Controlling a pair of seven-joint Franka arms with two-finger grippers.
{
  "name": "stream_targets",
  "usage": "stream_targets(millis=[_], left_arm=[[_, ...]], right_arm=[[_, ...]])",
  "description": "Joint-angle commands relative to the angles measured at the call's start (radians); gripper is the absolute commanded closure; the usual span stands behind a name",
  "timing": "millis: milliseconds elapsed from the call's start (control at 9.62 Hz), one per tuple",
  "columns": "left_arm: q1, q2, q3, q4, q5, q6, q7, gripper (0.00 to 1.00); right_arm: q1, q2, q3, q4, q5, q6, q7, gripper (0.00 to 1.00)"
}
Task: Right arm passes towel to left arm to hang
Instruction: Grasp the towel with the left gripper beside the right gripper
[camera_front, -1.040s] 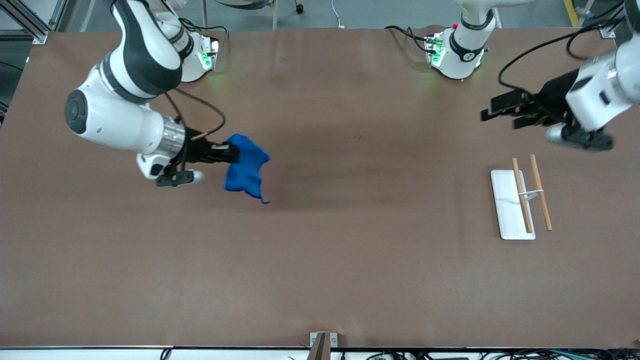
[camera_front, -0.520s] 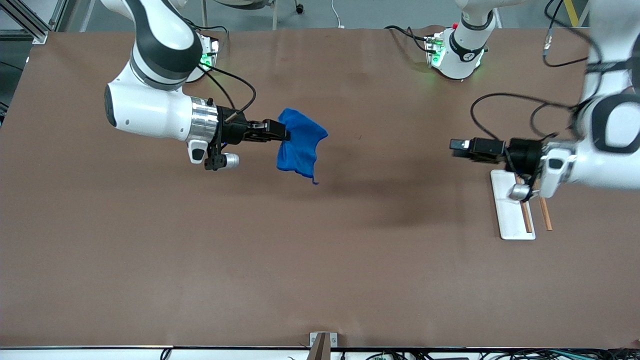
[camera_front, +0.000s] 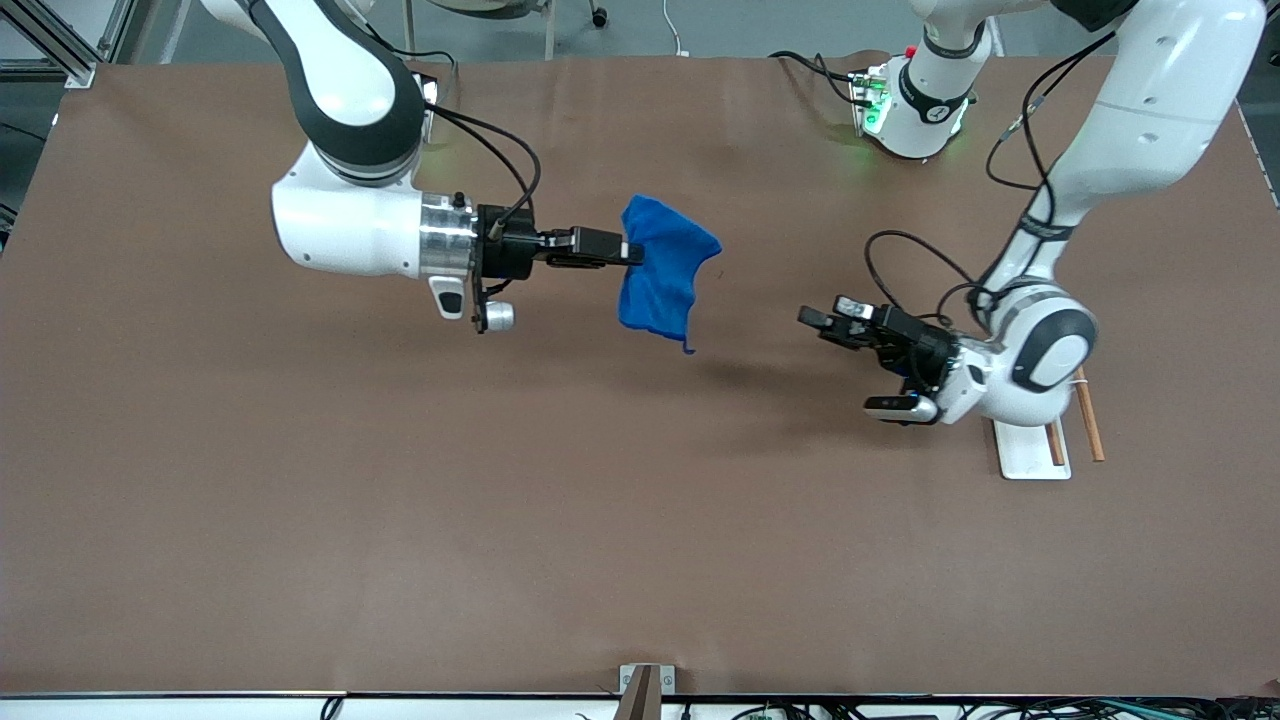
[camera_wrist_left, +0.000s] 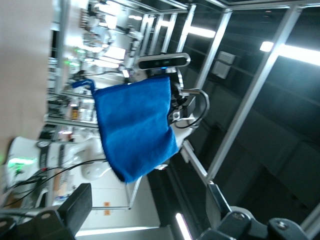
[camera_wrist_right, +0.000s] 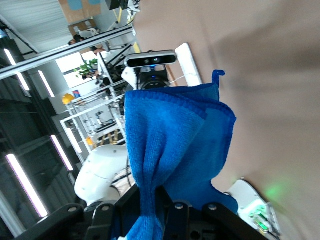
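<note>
The brown table (camera_front: 400, 520) fills the front view, though its edge nearest the camera shows along the bottom of the frame. The right arm (camera_front: 350, 215) enters from its base with its upper links out of frame; the left arm (camera_front: 1140, 90) is likewise cropped above its elbow.

The white rack base (camera_front: 1030, 450), the landmark here, lies at the left arm's end of the table. It is mostly hidden under the left arm's wrist, and only one end shows. Two wooden rods (camera_front: 1088, 425) on it are also largely covered.

The towel (camera_front: 660, 275) hangs in the air over the table, well away from the rack base toward the right arm's end. It is bright blue, with a darker stitched edge. The cloth is bunched where it is held and falls in soft folds, a small loop (camera_front: 688, 348) dangling at its lowest corner. In the right wrist view the towel (camera_wrist_right: 175, 160) blocks the middle of the scene.

The right gripper (camera_front: 625, 250) has its jaws pinching the towel's upper edge. The left gripper (camera_front: 825, 320) hovers over the table beside the rack base, apart from the towel, its jaws spread wide.
</note>
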Motion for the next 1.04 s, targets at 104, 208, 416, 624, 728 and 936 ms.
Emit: stream_targets(millis=[104, 208, 416, 624, 728, 936], left_arm=[[-0.082, 0.020, -0.013, -0.063, -0.141, 0.010, 0.135, 0.00], [-0.093, 0.036, -0.014, -0.057, -0.151, 0.019, 0.145, 0.00], [-0.115, 0.040, -0.014, -0.059, -0.180, 0.030, 0.146, 0.01], [-0.161, 0.039, -0.014, -0.059, -0.252, 0.050, 0.146, 0.04], [-0.162, 0.037, -0.014, -0.059, -0.263, 0.064, 0.146, 0.05], [-0.158, 0.034, -0.014, -0.059, -0.261, 0.064, 0.145, 0.13]], right_arm=[[0.000, 0.030, 0.023, 0.009, 0.187, 0.006, -0.100, 1.00], [0.012, 0.042, 0.023, 0.017, 0.224, 0.007, -0.128, 1.00], [0.026, 0.066, 0.026, 0.034, 0.264, 0.039, -0.147, 1.00], [0.027, 0.079, 0.046, 0.051, 0.272, 0.064, -0.147, 1.00], [0.029, 0.079, 0.046, 0.052, 0.280, 0.067, -0.147, 1.00], [0.030, 0.089, 0.048, 0.061, 0.366, 0.070, -0.182, 1.00]])
